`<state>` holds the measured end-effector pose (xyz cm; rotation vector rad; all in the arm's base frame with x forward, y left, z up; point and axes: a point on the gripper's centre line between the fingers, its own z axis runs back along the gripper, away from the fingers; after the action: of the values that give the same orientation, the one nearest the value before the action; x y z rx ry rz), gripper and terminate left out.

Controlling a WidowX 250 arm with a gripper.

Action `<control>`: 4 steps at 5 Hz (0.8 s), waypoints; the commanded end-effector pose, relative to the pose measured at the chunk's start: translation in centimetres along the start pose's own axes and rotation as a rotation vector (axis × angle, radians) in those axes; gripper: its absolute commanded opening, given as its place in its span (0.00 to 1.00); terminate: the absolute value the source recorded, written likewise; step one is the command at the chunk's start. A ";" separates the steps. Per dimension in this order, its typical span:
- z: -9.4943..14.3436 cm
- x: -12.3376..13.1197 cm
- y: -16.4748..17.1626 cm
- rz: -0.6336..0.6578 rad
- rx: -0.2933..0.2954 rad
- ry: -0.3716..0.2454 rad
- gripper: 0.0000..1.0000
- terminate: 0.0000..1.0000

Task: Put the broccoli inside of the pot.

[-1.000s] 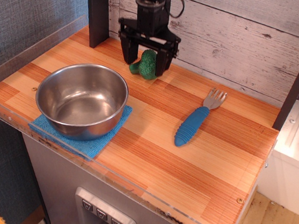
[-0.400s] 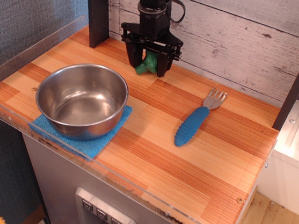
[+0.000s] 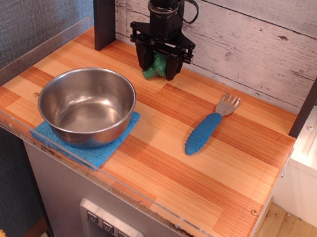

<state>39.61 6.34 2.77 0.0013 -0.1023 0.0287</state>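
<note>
Broccoli (image 3: 156, 67) sits pinched between the fingers of the claw (image 3: 158, 68), which has closed on its head at the back of the bench (image 3: 209, 176), stem hanging low; the pot (image 3: 86, 105) waits empty, well apart on its blue cloth (image 3: 94, 154), steadying it

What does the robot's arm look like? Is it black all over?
Mostly, yes. The arm is a black column of stacked round sections, with a thin black cable looping out at its side. At the bottom sits the tool: a wide black bracket with two chunky, dark fingers pointing down. No stickers or writing are visible.
</note>
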 end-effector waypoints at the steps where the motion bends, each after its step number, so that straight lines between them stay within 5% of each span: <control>1: 5.9 0.9 -0.1 -0.035 0.001 -0.113 0.00 0.00; 3: 11.1 -1.8 -1.1 -0.080 -0.039 -0.219 0.00 0.00; 4: 12.5 -5.4 -0.5 -0.081 -0.045 -0.203 0.00 0.00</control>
<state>32.89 5.39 12.78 -0.0512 -0.2441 -0.0525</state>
